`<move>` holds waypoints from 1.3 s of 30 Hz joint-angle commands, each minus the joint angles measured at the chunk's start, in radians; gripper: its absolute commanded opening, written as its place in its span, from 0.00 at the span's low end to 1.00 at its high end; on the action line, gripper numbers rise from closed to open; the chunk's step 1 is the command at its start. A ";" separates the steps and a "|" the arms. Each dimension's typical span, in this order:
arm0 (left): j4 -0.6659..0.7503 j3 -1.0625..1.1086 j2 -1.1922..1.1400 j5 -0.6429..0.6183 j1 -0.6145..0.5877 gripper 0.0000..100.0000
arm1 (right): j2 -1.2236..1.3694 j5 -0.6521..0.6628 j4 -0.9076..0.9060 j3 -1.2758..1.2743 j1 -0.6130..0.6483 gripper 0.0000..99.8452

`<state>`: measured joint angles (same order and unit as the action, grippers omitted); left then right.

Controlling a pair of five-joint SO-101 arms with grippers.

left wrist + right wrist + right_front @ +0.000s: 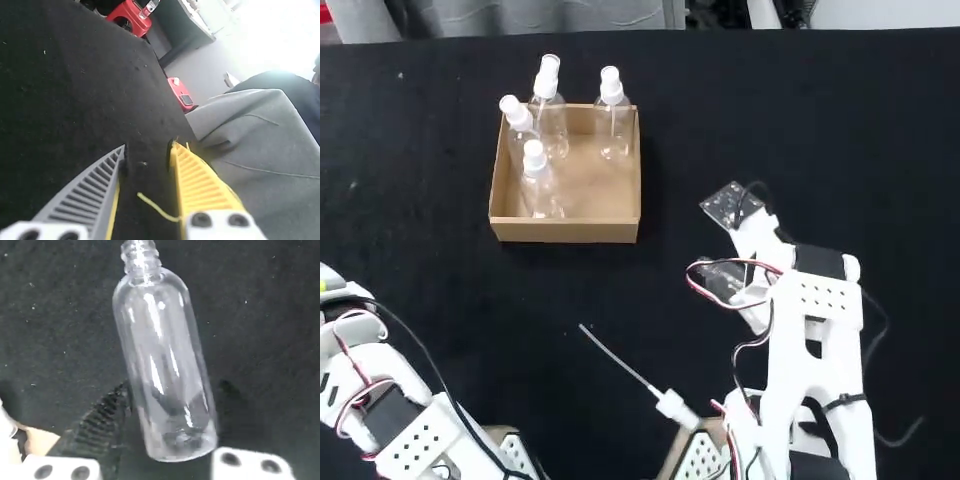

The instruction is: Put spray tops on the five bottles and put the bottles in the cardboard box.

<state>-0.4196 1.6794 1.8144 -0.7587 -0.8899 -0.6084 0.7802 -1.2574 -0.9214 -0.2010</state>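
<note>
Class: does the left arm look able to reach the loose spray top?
Probably yes: the spray top lies uncovered on the black cloth nearby, and the left pincer is open.

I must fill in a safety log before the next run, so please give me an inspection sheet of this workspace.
Surface: black cloth covers the table.
Job's things: four capped bottles stand in the cardboard box; one uncapped bottle is in the right gripper; one loose spray top lies on the cloth, its tube pointing toward the box.
Clutter: nothing seen.
Grippers: left gripper open and empty, over the cloth; right gripper's fingers closed on the uncapped bottle.
Cables: red, white and black wires loop on the right arm; a black cable runs along the left arm.
Surroundings: red objects on the floor beyond the table edge.
</note>
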 commanded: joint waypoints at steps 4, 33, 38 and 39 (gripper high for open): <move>-0.002 0.021 0.006 0.012 0.008 0.13 | -0.045 0.012 0.023 0.027 -0.020 0.36; -0.002 0.021 0.006 0.012 0.008 0.13 | 0.217 0.006 -0.213 0.358 0.063 0.36; -0.002 0.021 0.006 0.012 0.008 0.13 | 0.340 0.012 -0.213 0.407 0.063 0.36; -0.002 0.021 0.006 0.012 0.008 0.13 | 0.363 0.012 -0.213 0.415 0.063 0.36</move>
<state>-0.4196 1.6794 1.8144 -0.7587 -0.8884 -0.2831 0.7833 -1.4615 -0.5777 -0.1596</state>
